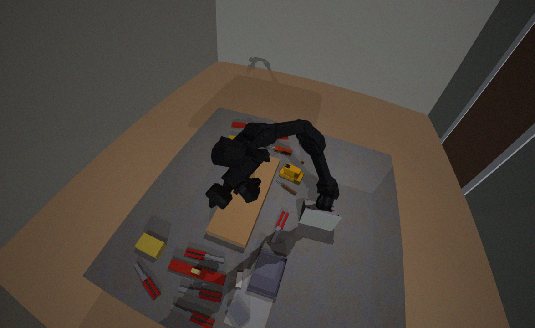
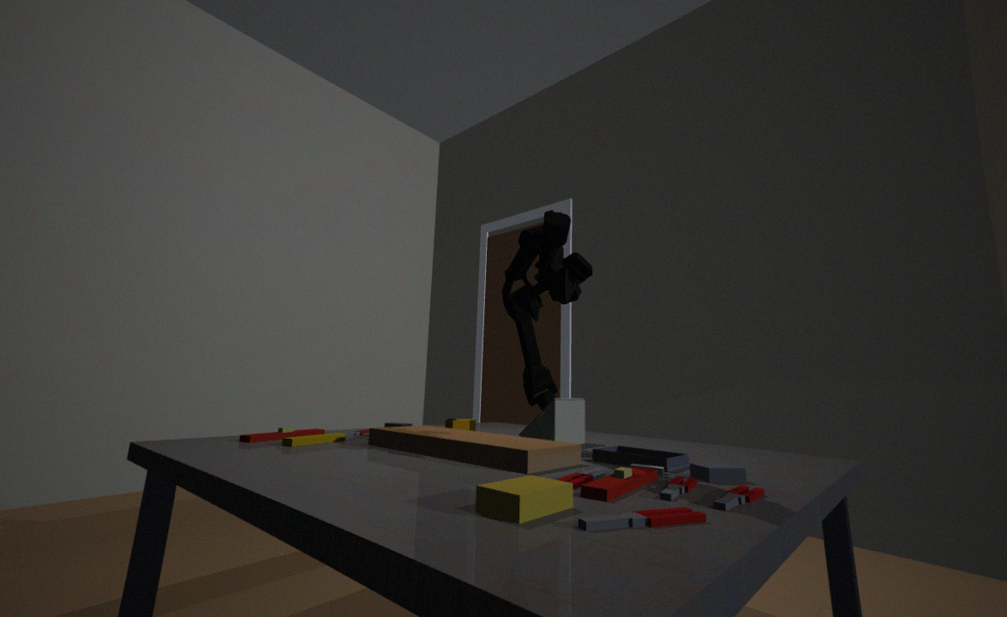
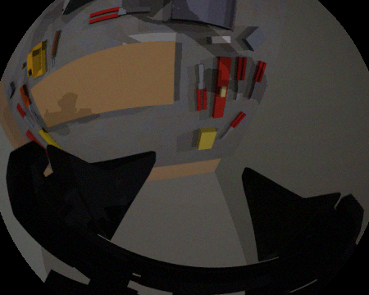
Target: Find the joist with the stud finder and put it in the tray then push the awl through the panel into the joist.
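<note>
Black six-joint arm (image 1: 313,151) arches over the grey counter (image 1: 342,261), its dark tool (image 1: 233,195) hanging high above the long tan wooden floor panel (image 1: 236,212), fingers spread wide w/ nothing between them. In the top view the arm's bulk hides the panel's far end and part of the red tools near the counter's far edge; what lies under the wrist can't be made out.

The yellow box-shaped stud finder (image 1: 291,173) lies beside the panel's far end, toward the arm's white base block (image 1: 322,222); just nearer, the small brown-handled awl (image 1: 287,187) lies flat, apart from both. The shallow grey rectangular tray (image 1: 267,275) sits off the panel's near end, toward the near edge. A yellow block (image 1: 150,245) and a red flat bar (image 1: 196,271) sit w/ red-handled tools by the near left corner, partly in shadow.

Room: dim grey walls, tan floor, dark brown door w/ pale frame (image 2: 483,307).

The exterior view, low at counter level, shows the counter's dark legs and the arm against the door; awl not discernible there, stud finder only a yellow sliver (image 2: 460,423). The wrist view shows both black fingers wide apart, panel (image 3: 114,79) and tray (image 3: 207,6) beyond, heavily distorted.
</note>
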### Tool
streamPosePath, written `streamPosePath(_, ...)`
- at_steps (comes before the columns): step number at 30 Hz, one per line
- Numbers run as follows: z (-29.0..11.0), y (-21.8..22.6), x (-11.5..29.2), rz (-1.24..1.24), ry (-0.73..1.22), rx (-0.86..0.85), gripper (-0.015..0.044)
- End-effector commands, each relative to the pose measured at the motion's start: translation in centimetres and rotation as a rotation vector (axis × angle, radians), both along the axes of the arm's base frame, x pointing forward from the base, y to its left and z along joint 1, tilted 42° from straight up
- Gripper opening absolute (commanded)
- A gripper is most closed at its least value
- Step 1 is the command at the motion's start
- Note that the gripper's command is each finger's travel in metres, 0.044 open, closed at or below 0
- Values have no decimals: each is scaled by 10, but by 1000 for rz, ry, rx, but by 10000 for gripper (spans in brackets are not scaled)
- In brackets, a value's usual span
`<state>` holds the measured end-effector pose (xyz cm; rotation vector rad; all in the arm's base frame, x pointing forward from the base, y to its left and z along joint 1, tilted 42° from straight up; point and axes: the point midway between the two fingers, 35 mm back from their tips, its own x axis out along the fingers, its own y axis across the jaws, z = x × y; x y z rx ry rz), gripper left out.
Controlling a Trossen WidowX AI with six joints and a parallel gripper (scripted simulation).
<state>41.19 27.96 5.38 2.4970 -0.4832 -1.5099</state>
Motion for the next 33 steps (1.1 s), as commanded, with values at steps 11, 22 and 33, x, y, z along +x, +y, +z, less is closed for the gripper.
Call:
streamPosePath(11,75,-151,20,-647,-278,258,440)
streamPosePath(22,129,-325,-53,-1451,-707,560,440)
streamPosePath(33,129,-435,-199,-2212,-1398,855,440)
